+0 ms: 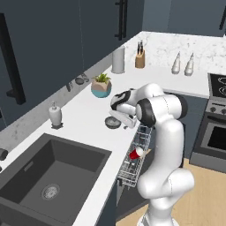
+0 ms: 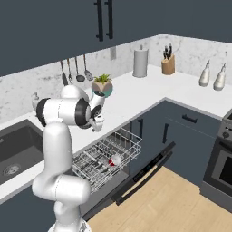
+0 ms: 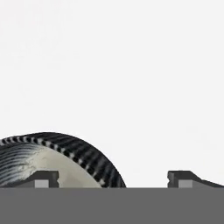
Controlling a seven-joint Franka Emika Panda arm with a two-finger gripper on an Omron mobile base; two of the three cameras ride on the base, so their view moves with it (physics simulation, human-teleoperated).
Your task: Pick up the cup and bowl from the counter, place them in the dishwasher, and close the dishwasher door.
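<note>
The dark grey bowl (image 1: 112, 123) sits on the white counter (image 1: 88, 110) near its front edge. My gripper (image 1: 119, 120) hangs just over the bowl's right side, open. In the hand view the bowl (image 3: 70, 159) fills the lower left; one fingertip (image 3: 41, 179) stands over its inside, the other over bare counter, so the rim lies between the jaws of the gripper (image 3: 113, 179). The red cup (image 1: 136, 153) lies on its side in the dishwasher's pulled-out wire rack (image 1: 132, 170). From the right base the cup (image 2: 113, 161), rack (image 2: 118, 147) and lowered dishwasher door (image 2: 146, 174) show.
A teal plant pot (image 1: 101, 86) stands behind the bowl, and a soap dispenser (image 1: 55, 115) stands beside the dark sink (image 1: 48, 176). A paper towel roll (image 1: 118, 60), a knife block (image 1: 140, 58) and two bottles (image 1: 176, 64) line the back. The oven (image 1: 216, 132) is at the right.
</note>
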